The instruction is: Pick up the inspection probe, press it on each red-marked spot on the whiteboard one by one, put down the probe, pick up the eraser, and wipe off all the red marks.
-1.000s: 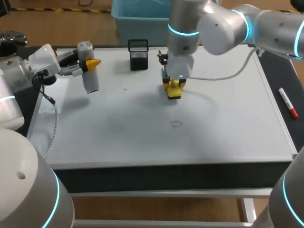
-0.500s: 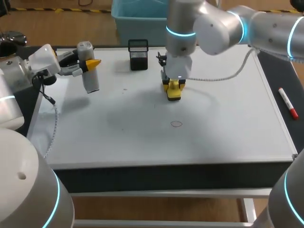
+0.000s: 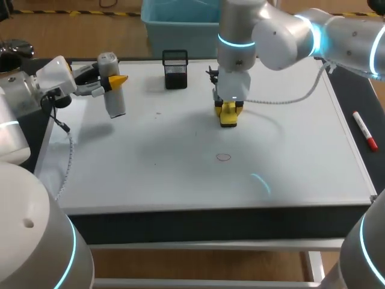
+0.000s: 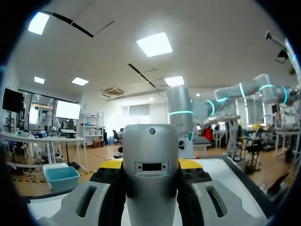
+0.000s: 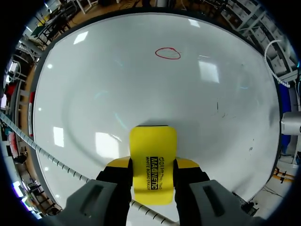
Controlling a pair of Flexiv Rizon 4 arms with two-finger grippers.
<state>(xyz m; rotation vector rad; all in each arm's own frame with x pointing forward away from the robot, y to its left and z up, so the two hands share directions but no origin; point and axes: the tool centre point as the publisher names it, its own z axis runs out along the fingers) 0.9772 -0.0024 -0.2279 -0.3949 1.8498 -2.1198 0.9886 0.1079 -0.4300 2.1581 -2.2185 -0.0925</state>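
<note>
My right gripper [image 5: 153, 165] is clamped on the eraser [image 3: 228, 115] from both sides, over the far middle of the whiteboard [image 3: 150, 180]. I can't tell whether its face touches the board or hangs just above it.

What the next stroke turns on: the one clear red mark [image 3: 223, 158] - a small drawn ring - lies at about 6 o'clock from the eraser in the head view, towards the near edge, apart from it with bare board between. In the right wrist view the ring sits straight ahead of the fingers, almost in line with the eraser's long side, so I judge a straight pull towards 6 o'clock would carry the pad over it with hardly any sideways correction.

The right arm is by far the nearer. My left gripper [image 3: 114, 81] is well off at 9 o'clock - gripping the probe [image 3: 113, 99], which hangs tip-down beside the board's far left edge, not set down.
</note>
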